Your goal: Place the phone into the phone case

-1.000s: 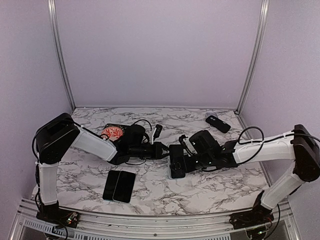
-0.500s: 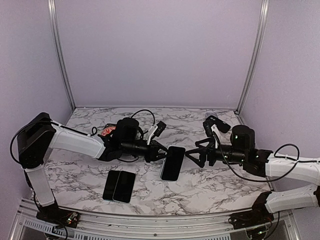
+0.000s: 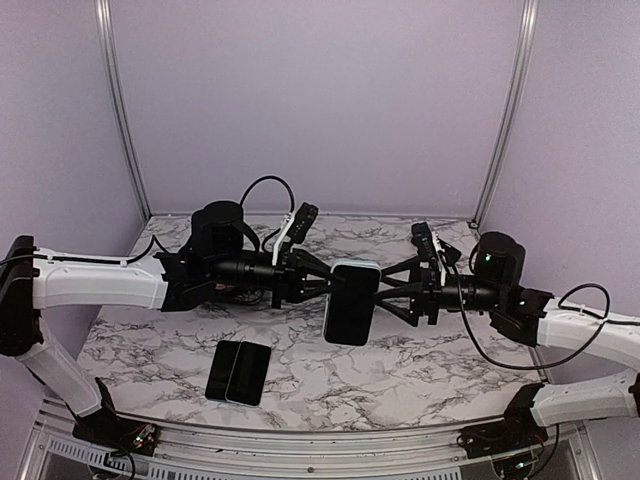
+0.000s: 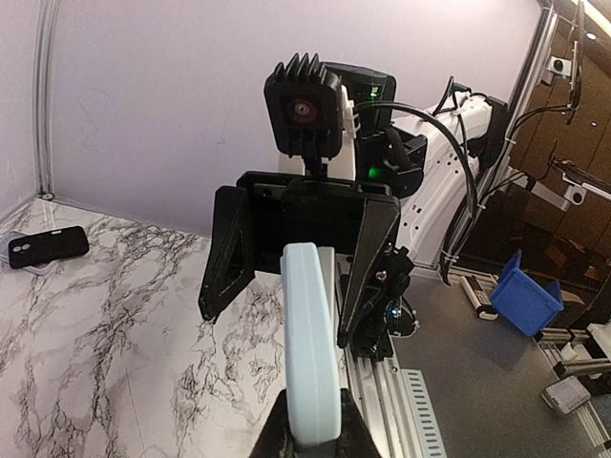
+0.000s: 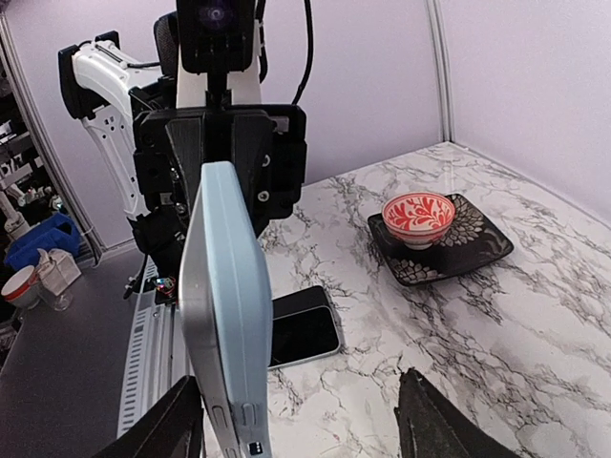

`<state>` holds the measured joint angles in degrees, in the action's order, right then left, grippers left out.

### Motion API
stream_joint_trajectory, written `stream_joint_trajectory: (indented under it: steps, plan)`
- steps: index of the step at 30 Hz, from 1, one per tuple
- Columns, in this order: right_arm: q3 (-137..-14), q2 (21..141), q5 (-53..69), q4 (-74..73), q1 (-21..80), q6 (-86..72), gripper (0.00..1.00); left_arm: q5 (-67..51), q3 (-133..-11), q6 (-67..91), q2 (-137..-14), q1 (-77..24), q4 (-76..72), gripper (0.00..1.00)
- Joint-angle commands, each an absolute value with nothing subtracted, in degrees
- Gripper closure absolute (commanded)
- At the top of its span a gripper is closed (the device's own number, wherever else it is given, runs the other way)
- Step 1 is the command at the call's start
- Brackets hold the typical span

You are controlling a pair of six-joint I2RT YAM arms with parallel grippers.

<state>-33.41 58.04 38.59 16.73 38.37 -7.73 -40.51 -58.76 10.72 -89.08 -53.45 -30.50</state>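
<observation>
Phone case (image 3: 356, 266), pale blue, hangs over mid worktop (image 3: 420, 370), clamped in left tool (image 3: 323, 284); right tool (image 3: 384, 289) straddles it, jaws apart. Phone (image 3: 350, 312) prob. already seated as dark face; remaining: fit check, set-down.

The pale blue phone case (image 4: 311, 343) shows edge-on in both wrist views, its lower end cut off at 6 o'clock. From above, its dark face suggests that a phone sits inside. The left gripper (image 4: 312, 439) is cropped to finger stubs at 6 o'clock. In the right wrist view the case hides part of a dark phone below centre. The right gripper (image 5: 301, 382) shows only its fingers (image 5: 162, 429), cut off at 6 o'clock. A dark object (image 4: 48, 248) at 9 o'clock in the left wrist view is a phone.
</observation>
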Motion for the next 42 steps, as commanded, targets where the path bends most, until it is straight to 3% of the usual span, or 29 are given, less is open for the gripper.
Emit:
stream_joint_trajectory:
  steps: [1,6,7,9,16,17,18,19,20,22,29,33,34,36,37,41,42]
  plan:
    - [-34.04,59.34,42.86,23.11,39.74,-9.73,0.37,-42.1,-61.11,10.1,-88.03,-54.2,-33.22,1.0]
    - [-37.25,62.48,43.47,19.99,42.13,-7.28,0.62,-42.01,-62.0,9.86,-88.22,-54.47,-33.22,1.0]
    - [-37.85,62.87,44.36,19.33,42.26,-6.88,0.7,-42.06,-62.04,9.79,-88.21,-54.49,-33.22,1.0]
    - [-38.62,63.23,45.7,18.79,42.27,-6.62,0.98,-42.11,-61.82,9.83,-88.24,-54.49,-33.22,1.0]
    - [-40.81,61.35,44.81,16.75,42.27,-6.32,1.0,-42.1,-61.75,10.38,-88.18,-54.49,-33.22,1.0]
    - [-41.47,61.14,44.82,16.13,42.26,-5.99,1.0,-42.28,-61.78,10.39,-88.3,-54.49,-33.22,0.83]
    - [-42.2,60.9,44.85,15.4,42.24,-5.69,1.0,-42.3,-61.74,10.33,-88.48,-54.49,-33.22,0.6]
    - [-42.79,60.64,44.9,14.94,42.27,-5.41,1.0,-42.23,-61.66,10.3,-88.67,-54.49,-33.22,0.44]
    - [-43.35,60.28,44.9,14.78,42.21,-5.35,1.0,-41.94,-61.5,10.13,-88.82,-54.49,-33.27,0.36]
    - [-44.03,59.34,44.78,14.84,42.27,-5.03,1.0,-41.34,-60.87,9.75,-88.94,-54.49,-33.22,0.32]
    - [-44.6,56.47,44.27,19.13,41.96,-6.16,1.0,-40.45,-59.08,8.12,-89.36,-55.0,-33.22,0.33]
    - [-45.11,56.72,44.18,20.6,41.94,-6.89,1.0,-39.84,-59.77,7.49,-89.87,-55.81,-33.22,0.59]
    - [-45.18,56.84,44.21,20.67,41.96,-7.06,1.0,-40.19,-60.06,7.33,-90.1,-56.01,-33.22,0.68]
    - [-45.26,56.86,43.93,20.71,41.85,-6.97,1.0,-40.13,-60.24,7.07,-90.34,-56.31,-33.22,0.95]
    - [-45.27,56.72,43.86,20.73,41.9,-6.97,1.0,-39.77,-60.17,7.08,-90.35,-56.33,-33.22,1.0]
    - [-45.1,56.14,43.66,20.85,41.69,-6.77,1.0,-38.67,-59.11,6.6,-89.79,-56.43,-33.23,0.99]
    - [-45.13,55.9,43.68,20.83,41.6,-6.77,1.0,-37.8,-58.74,6.53,-89.69,-56.43,-33.22,0.76]
